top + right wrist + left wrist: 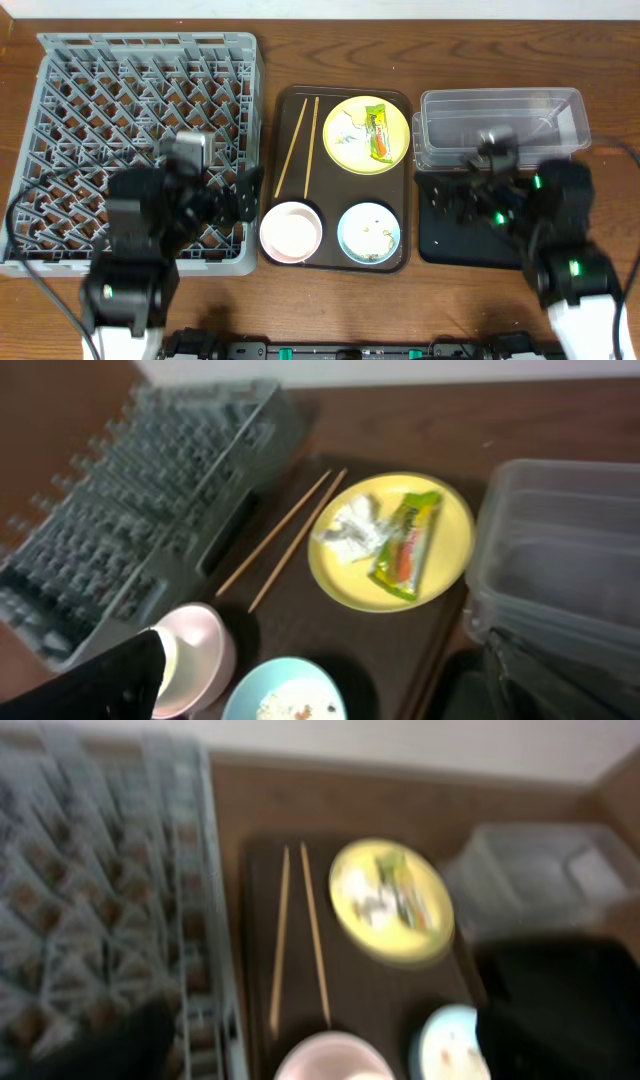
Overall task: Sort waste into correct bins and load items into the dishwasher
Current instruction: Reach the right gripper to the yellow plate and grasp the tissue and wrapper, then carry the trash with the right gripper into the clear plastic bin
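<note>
Yellow plate [450, 530] ahead of the spread, empty right gripper [452, 200] bears wrapper [405, 545] (tissue [350, 528] alongside); left gripper [240, 200] likewise spread. Advise pinching wrapper crosswise.

On my feed the dish rack [140, 120] is plain grey, its pegs making a criss-cross lattice. The serving tray [335, 190] is dark brown and the table [330, 40] a warmer brown with wood grain. I see a pale yellow plate [360, 160] with a green, orange and yellow wrapper [378, 132] and a white tissue [349, 125]. The chopsticks [298, 145] are light wood. The white-pink bowl [291, 231] sits pale; the light blue bowl [345, 232] is speckled with beige crumbs [375, 230]. The tub [500, 95] is clear, the black tray [450, 245] glossy.
</note>
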You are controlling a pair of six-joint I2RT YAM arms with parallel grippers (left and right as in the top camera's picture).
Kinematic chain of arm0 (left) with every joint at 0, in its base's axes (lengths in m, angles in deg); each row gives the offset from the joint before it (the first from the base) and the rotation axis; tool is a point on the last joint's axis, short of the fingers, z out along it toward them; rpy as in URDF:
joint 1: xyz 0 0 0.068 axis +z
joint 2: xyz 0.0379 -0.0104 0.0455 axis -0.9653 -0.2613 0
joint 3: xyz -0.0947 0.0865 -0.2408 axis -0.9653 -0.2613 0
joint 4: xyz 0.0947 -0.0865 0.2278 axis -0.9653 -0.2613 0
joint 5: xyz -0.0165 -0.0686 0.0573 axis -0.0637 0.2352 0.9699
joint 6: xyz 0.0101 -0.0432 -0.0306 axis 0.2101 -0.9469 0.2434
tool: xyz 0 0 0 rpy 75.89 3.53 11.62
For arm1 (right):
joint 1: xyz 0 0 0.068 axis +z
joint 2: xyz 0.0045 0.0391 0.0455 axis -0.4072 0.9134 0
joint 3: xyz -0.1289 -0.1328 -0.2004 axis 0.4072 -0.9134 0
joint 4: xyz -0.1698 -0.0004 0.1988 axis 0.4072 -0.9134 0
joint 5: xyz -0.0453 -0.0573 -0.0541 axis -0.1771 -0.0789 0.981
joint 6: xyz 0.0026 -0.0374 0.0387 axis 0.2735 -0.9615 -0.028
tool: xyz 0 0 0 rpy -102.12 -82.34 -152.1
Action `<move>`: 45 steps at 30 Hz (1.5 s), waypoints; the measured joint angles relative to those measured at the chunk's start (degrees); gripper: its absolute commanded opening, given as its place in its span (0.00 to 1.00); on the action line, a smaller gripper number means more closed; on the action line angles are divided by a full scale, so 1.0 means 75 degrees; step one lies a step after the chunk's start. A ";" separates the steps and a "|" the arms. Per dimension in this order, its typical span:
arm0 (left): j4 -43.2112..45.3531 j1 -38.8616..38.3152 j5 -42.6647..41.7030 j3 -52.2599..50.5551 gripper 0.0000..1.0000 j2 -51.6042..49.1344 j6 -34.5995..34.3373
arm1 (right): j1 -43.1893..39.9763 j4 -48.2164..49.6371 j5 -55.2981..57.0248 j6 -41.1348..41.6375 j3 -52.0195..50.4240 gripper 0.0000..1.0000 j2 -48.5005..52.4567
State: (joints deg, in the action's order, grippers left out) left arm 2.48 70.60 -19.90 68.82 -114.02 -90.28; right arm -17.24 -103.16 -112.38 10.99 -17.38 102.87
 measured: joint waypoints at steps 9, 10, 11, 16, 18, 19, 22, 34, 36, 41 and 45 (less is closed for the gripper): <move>-0.1090 0.0000 -0.0495 0.0857 0.96 -0.0871 -0.0020 | 0.0423 0.0574 -0.1900 0.0627 0.1405 0.99 0.2495; -0.1084 0.0000 -0.0527 0.0857 0.96 -0.0871 -0.0020 | 0.0577 0.0219 -0.1836 0.0729 0.1670 0.99 0.2769; -0.1084 0.0000 -0.0560 0.0857 0.96 -0.0871 -0.0020 | 0.0752 -0.0242 -0.1679 0.0787 0.1988 0.99 0.3054; -0.1084 0.0000 -0.0595 0.0863 0.97 -0.0871 -0.0020 | 0.1865 -0.2259 -0.0015 0.0699 0.4371 0.99 0.4902; -0.1105 0.0000 -0.0595 0.0863 0.96 -0.0871 -0.0020 | 0.2194 -0.2337 0.0641 0.0621 0.5106 0.99 0.5525; -0.1119 0.0000 -0.0595 0.0866 0.97 -0.0871 -0.0020 | 0.2340 -0.2317 0.0973 0.0574 0.5394 0.96 0.5820; -0.1131 0.0000 -0.0597 0.0866 0.97 -0.0871 -0.0020 | 0.2585 -0.2090 0.1781 0.0475 0.5718 0.78 0.6473; -0.1151 0.0000 -0.0615 0.0866 0.96 -0.0871 -0.0020 | 0.2713 -0.1081 0.3258 0.0455 0.5750 0.34 0.9320; -0.1154 0.0000 -0.0615 0.0866 0.96 -0.0871 -0.0020 | 0.2734 -0.1032 0.3258 0.0414 0.5744 0.15 0.9515; -0.1154 0.0000 -0.0615 0.0866 0.96 -0.0871 -0.0020 | 0.2792 -0.1008 0.3328 0.0458 0.5750 0.01 0.9535; -0.1154 0.0000 -0.0615 0.0866 0.96 -0.0871 -0.0020 | 0.2748 -0.1125 0.3308 0.0458 0.5738 0.01 0.9224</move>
State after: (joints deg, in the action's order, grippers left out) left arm -6.18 70.60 -24.51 75.31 -120.55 -90.43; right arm 3.37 -111.60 -87.57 14.43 25.66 172.04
